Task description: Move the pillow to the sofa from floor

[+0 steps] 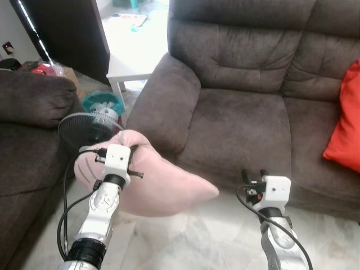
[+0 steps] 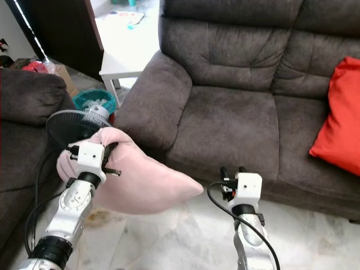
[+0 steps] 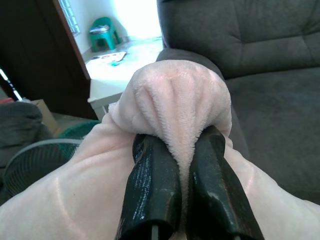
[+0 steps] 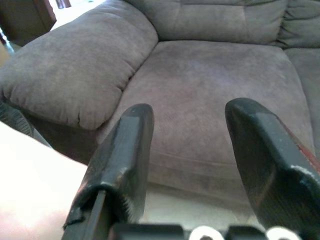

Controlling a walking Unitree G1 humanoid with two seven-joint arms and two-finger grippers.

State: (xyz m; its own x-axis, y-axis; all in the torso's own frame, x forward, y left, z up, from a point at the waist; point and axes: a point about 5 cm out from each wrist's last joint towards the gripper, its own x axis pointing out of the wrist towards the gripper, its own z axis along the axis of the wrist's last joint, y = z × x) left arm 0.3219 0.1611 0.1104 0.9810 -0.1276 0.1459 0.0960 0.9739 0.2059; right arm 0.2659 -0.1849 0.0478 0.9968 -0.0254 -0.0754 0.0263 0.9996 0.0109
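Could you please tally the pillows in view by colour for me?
Pink pillow: 1, pinched in the left gripper
Red pillow: 1, on the sofa
Total: 2

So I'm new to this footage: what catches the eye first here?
The pink pillow, bunched in the left gripper and held off the floor before the dark brown sofa. Then the red cushion on the sofa's right seat. The right gripper is open, facing the seat.
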